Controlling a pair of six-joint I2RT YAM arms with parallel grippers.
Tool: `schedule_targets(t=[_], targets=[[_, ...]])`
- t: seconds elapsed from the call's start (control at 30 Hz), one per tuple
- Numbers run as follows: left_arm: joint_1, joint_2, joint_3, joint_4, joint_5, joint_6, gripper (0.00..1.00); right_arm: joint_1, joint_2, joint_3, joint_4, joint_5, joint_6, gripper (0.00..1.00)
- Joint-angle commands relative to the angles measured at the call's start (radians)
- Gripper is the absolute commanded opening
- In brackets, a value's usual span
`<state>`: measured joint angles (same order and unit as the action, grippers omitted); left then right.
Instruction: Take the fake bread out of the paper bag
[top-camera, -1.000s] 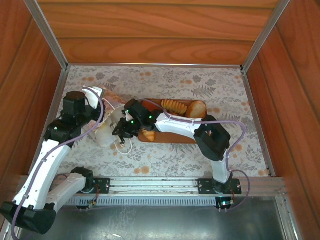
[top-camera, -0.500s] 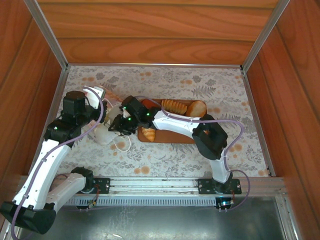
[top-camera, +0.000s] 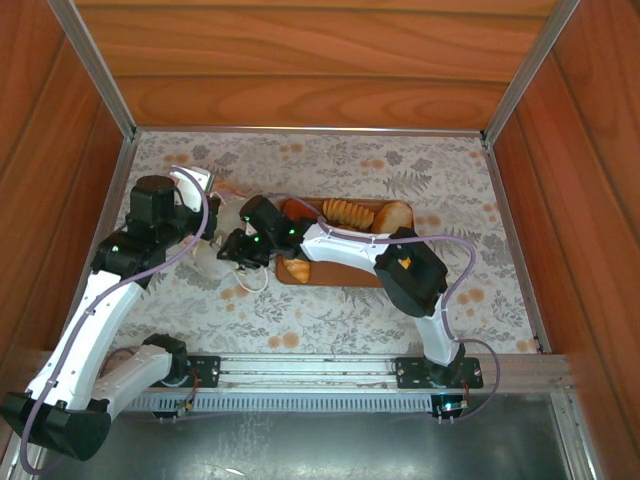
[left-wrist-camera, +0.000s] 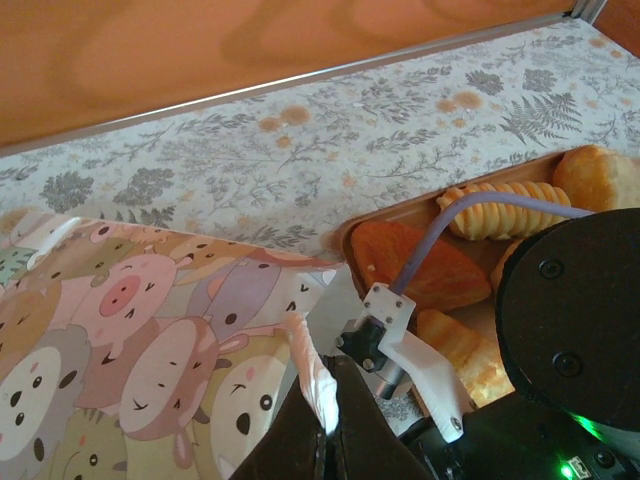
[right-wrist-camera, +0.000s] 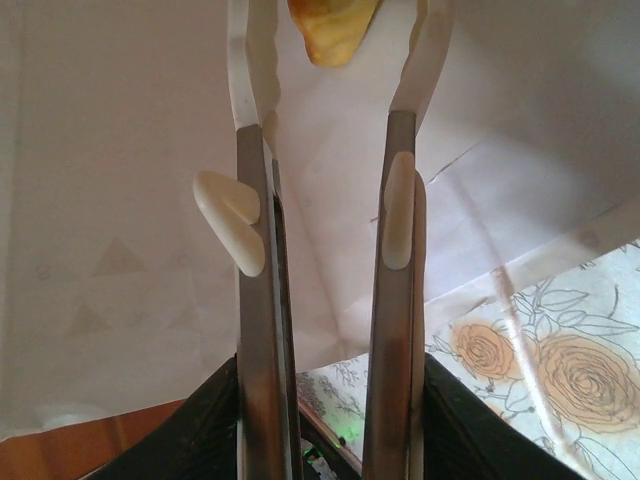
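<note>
Looking down from overhead, I see the bag (top-camera: 205, 265) held up by its rim just left of the tray (top-camera: 345, 283), its mouth turned toward the tray. My left pincer (left-wrist-camera: 325, 420) is closed tight on the bag's rim at the mouth. On the left wrist camera a strip of white paper is pinched between its dark fingers (left-wrist-camera: 370, 455). The bag's side, printed with cartoon pigs and other animals, spreads out to the left.

My right pincer (right-wrist-camera: 335, 70) is inside the bag. On its wrist camera the two fingers (right-wrist-camera: 255, 300) stand parted with white paper all around them. One golden piece of bread (right-wrist-camera: 330, 25) sits at the far end, between the fingertips (right-wrist-camera: 245, 60). Paper shows on each side of that piece, so the pincer has hold of nothing; whether a tip touches it I cannot tell. A corner of the flowered desk shows past the bag's edge at lower right.

More bread lies on the tray. A croissant (top-camera: 348, 212) and a bun (top-camera: 396, 216) sit side by side at the far edge, a roll (top-camera: 296, 268) near the left corner, and a flat reddish piece (left-wrist-camera: 415, 265) at the far left. The right arm (top-camera: 350, 250) crosses over the tray.
</note>
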<state>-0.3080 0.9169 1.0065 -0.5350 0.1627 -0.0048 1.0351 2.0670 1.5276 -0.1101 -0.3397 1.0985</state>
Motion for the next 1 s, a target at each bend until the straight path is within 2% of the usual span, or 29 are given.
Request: schedule_targets(t=[0.0, 0.3, 0.53, 0.8, 0.97], targets=[[-0.006, -0.010, 0.030, 0.031, 0.020, -0.006, 0.00, -0.009, 0.027, 0.042, 0.048, 0.003, 0.010, 0.43], [-0.006, -0.007, 0.026, 0.043, 0.035, -0.014, 0.00, -0.013, 0.080, 0.101, 0.032, 0.007, 0.040, 0.45], [-0.008, -0.007, 0.025, 0.049, 0.040, -0.009, 0.00, -0.018, 0.104, 0.108, 0.107, 0.001, 0.076, 0.47], [-0.009, -0.007, 0.025, 0.054, 0.039, -0.007, 0.00, -0.023, 0.157, 0.158, 0.070, -0.011, 0.083, 0.47], [-0.010, -0.018, 0.020, 0.055, 0.031, -0.003, 0.00, -0.024, 0.163, 0.173, 0.066, -0.007, 0.071, 0.40]])
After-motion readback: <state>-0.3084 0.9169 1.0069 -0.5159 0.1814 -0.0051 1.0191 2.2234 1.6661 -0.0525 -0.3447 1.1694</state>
